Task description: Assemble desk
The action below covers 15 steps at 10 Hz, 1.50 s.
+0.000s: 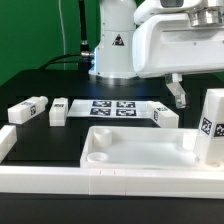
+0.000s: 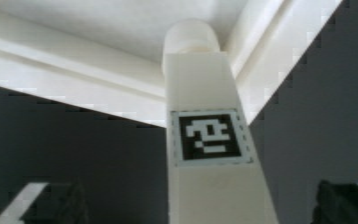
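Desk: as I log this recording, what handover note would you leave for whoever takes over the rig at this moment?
Gripper: open, holding nothing. In the wrist view its fingers stand clear on either side of the upright leg.
Tabletop: lies rim-up at the front of the table.
Done: the upright leg stands at the tabletop's corner on the exterior view's right; whether it is fully seated cannot be told.
Left: three legs lie loose behind the tabletop: outer leg and inner leg on the exterior view's left, third leg just right of the marker board.
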Available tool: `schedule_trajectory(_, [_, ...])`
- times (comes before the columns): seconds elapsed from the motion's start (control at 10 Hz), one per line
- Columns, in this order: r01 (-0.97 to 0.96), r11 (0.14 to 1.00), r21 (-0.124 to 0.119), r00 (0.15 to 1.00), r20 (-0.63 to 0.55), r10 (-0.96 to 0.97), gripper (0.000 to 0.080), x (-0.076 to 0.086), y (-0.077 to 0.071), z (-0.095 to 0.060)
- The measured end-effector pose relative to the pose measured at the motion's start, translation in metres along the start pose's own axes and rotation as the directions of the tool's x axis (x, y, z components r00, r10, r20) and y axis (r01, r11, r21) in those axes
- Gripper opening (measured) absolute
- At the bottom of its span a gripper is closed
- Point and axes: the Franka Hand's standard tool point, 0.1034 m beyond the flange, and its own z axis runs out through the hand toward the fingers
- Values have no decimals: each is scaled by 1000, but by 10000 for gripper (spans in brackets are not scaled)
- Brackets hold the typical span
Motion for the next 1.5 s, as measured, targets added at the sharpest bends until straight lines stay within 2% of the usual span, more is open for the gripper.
schedule_trajectory(0.3, [7, 1000, 8, 1000, 16, -7, 649, 10, -2, -16])
schedule_trajectory(0.7, [6, 1000, 16, 999, 41, -7, 649, 5, -3, -11])
schedule_trajectory(0.8, [-1, 1000, 26, 997, 74, -1, 649, -1, -5, -7])
schedule_trajectory(0.9, [-19, 998, 57, 984, 176, 9, 649, -6, -12, -7])
schedule_trajectory(1.0, [-28, 997, 74, 973, 229, 10, 649, -1, -13, -8])
schedule_trajectory(1.2, [-35, 994, 105, 938, 347, -3, 649, -5, -18, -6])
schedule_trajectory(1.3, [-38, 993, 115, 929, 371, -8, 649, -2, -19, -4])
schedule_trajectory(1.4, [-52, 989, 136, 892, 452, -16, 649, -10, -24, -3])
schedule_trajectory(1.5, [-56, 988, 145, 881, 473, -19, 649, -9, -25, -3])
